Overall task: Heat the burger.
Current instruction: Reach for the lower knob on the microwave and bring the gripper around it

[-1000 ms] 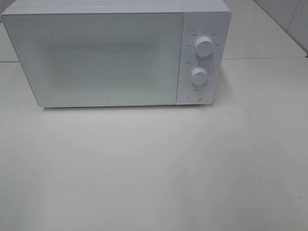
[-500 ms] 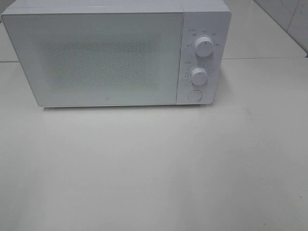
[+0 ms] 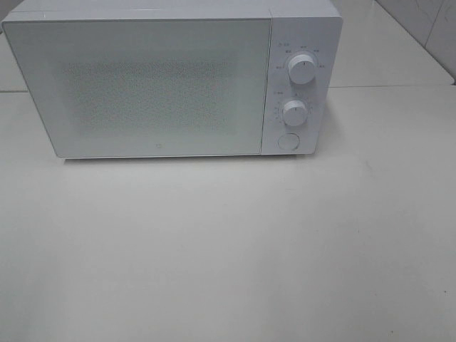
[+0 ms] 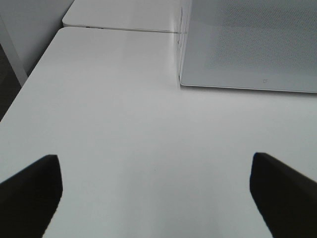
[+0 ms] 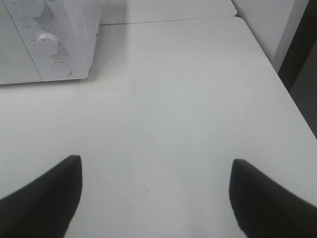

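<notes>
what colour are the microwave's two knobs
White, matching the microwave; the knobs show best in the exterior high view.

Bright, even, diffuse light, white desk (image 3: 228, 249) washed pale with low contrast, faint soft shadow along the near and right foot of the microwave (image 3: 142, 85), speckled shimmering grain across its door, slight haze overall, jaws in both wrist views dark, featureless, soft-edged silhouettes

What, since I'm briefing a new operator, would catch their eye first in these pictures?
The white microwave stands at the back of the white table, door shut, with an upper dial, a lower dial and a round button on its right panel. The left gripper and right gripper hover open over bare tabletop, holding nothing; no burger is in view.
</notes>
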{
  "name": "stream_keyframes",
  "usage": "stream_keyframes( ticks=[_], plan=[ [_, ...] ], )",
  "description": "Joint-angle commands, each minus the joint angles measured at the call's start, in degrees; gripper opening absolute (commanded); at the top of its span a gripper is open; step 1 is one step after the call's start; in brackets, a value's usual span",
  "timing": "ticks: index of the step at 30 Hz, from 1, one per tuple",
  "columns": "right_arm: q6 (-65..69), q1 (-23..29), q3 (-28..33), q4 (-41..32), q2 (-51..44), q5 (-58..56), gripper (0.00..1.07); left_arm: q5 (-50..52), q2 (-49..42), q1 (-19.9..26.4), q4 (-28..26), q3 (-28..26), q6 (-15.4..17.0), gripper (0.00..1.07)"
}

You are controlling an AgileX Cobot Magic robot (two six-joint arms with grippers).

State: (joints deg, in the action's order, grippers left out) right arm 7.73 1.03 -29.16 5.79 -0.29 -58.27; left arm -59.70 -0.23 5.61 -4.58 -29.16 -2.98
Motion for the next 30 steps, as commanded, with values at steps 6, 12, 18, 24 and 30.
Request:
stream_keyframes(
  ticks=[6,12,18,24,30],
  plan=[
    [0.52,-0.46,-1.20,-0.11,1.20,4.30,0.76,0.23,-1.60,0.11,-0.06,0.29,0.34,0.98],
    [0.69,-0.46,-1.15,-0.29,6.70,8.71,0.76,0.23,-1.60,0.11,-0.06,0.29,0.34,0.98],
    [0.97,-0.46,-0.11,-0.29,13.52,17.70,0.76,0.23,-1.60,0.11,-0.06,0.29,0.34,0.98],
    [1.89,-0.46,2.86,-0.29,20.23,27.10,0.76,0.23,-1.60,0.11,-0.06,0.29,0.34,0.98],
    [1.89,-0.46,5.73,-0.29,24.75,36.21,0.76,0.23,-1.60,0.11,-0.06,0.29,0.34,0.98]
  ],
)
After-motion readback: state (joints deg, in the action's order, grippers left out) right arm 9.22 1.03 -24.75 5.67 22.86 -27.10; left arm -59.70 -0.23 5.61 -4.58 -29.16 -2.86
